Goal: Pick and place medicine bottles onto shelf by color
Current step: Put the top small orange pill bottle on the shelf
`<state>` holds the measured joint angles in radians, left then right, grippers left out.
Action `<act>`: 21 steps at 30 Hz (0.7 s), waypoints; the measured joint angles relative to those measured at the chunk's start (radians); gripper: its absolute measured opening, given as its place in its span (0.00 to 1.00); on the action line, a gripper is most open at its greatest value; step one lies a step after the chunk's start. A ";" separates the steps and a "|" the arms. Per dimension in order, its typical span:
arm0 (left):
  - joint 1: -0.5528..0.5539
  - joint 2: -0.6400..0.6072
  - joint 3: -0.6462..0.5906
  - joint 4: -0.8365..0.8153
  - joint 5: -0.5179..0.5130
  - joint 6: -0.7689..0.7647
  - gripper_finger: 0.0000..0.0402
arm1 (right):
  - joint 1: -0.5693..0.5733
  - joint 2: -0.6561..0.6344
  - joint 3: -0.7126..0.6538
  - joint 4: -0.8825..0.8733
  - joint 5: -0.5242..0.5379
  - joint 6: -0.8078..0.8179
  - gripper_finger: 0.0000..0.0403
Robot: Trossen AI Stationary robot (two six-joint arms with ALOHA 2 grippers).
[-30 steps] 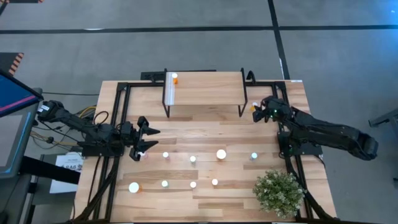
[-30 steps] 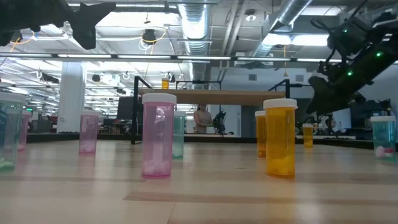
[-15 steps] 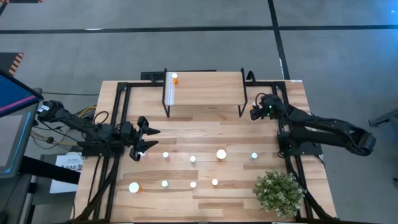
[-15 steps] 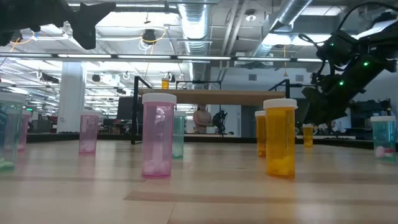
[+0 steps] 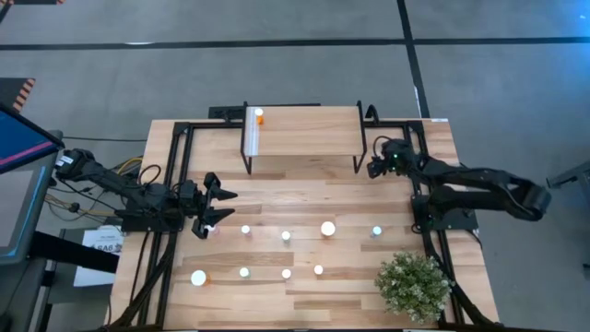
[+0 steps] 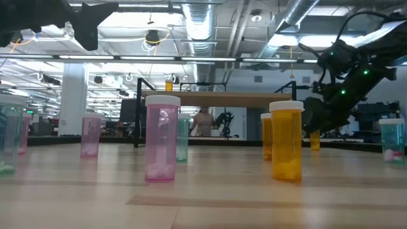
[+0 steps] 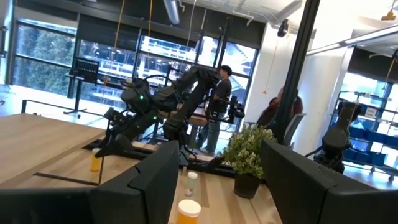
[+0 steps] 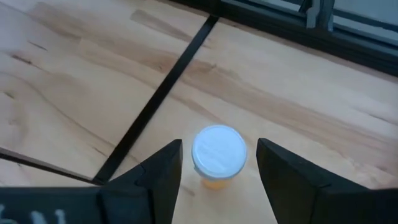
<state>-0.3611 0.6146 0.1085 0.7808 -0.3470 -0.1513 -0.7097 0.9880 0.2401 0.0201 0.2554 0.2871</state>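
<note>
My right gripper (image 8: pixel 219 147) is open and low over a small orange bottle with a white cap (image 8: pixel 217 153). The bottle stands on the table beside the shelf's right front leg (image 5: pixel 361 161), between the fingers, with a gap on each side. In the high view my right gripper (image 5: pixel 373 167) hides that bottle. The light-wood shelf (image 5: pixel 309 131) carries one orange bottle (image 5: pixel 259 115) by its white strip. My left gripper (image 5: pixel 218 208) is open and waits at the table's left, above a bottle (image 5: pixel 210 230).
Several white-capped bottles stand in two rows on the near half of the table, among them a large one (image 5: pixel 327 228) and another large one (image 5: pixel 198 277). A potted plant (image 5: pixel 412 284) stands at the near right. Black frame rails (image 5: pixel 429 198) run along the table's sides.
My right gripper has come down toward the table and a little toward its left edge, so that its fingers now stand around the small orange bottle by the shelf's right leg. The bottle has stayed where it was.
</note>
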 joint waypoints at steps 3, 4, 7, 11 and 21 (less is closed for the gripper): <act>0.000 0.000 0.000 0.000 0.000 0.000 0.53 | 0.000 0.016 0.000 0.015 0.001 0.000 0.52; 0.000 0.000 0.000 -0.002 0.000 0.000 0.53 | 0.000 0.018 0.000 0.020 0.001 0.000 0.51; 0.000 0.000 0.000 -0.004 0.000 0.000 0.53 | 0.000 0.020 0.000 0.030 0.001 0.000 0.46; 0.000 0.000 0.000 -0.004 0.000 -0.001 0.53 | 0.000 0.020 0.001 0.036 0.002 -0.006 0.38; 0.000 0.000 0.000 -0.004 0.000 -0.004 0.53 | 0.000 0.010 0.002 0.029 0.003 -0.008 0.32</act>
<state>-0.3612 0.6147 0.1085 0.7769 -0.3470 -0.1556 -0.7094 0.9985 0.2417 0.0488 0.2581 0.2787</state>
